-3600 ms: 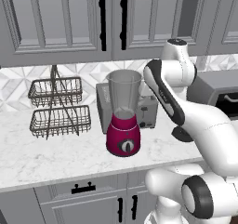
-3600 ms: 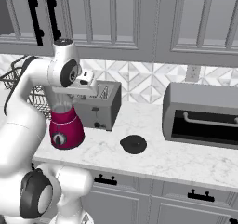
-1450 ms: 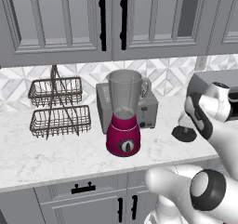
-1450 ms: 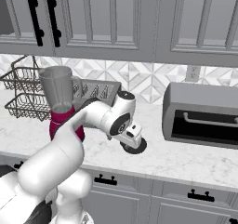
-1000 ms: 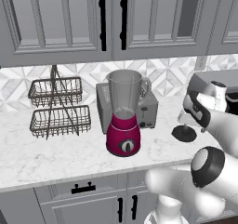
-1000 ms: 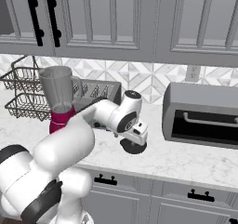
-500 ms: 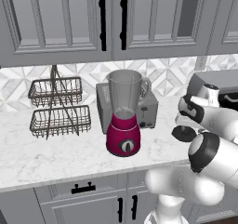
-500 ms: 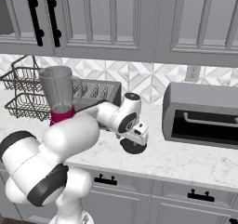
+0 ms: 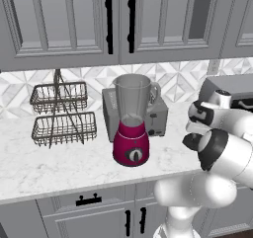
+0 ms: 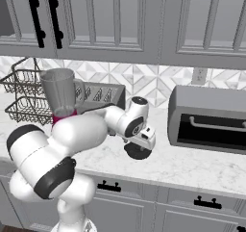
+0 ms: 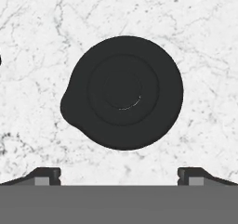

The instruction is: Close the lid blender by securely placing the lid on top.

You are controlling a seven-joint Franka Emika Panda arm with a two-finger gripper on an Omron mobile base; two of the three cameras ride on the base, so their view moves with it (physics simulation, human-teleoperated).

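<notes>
So the marble bench (image 10: pixel 192 166) is carrying everything here: the blender (image 9: pixel 132 119) is standing open-topped in front of the grey toaster (image 9: pixel 154 114), with the toaster oven (image 10: pixel 209 119) sitting off at the far end. The lid (image 11: pixel 122 92) is lying flat on the bench between blender and oven, well apart from the jar. The end effector (image 11: pixel 119 174) is hanging directly above it, fingers spread wide and gripping nothing, so I'm guessing a straight drop down is next.

Grey panelled cabinets (image 9: pixel 118 24) with black handles above a white marble countertop (image 9: pixel 59 168), diamond-tiled backsplash (image 10: pixel 144 86) behind, drawers below.
</notes>
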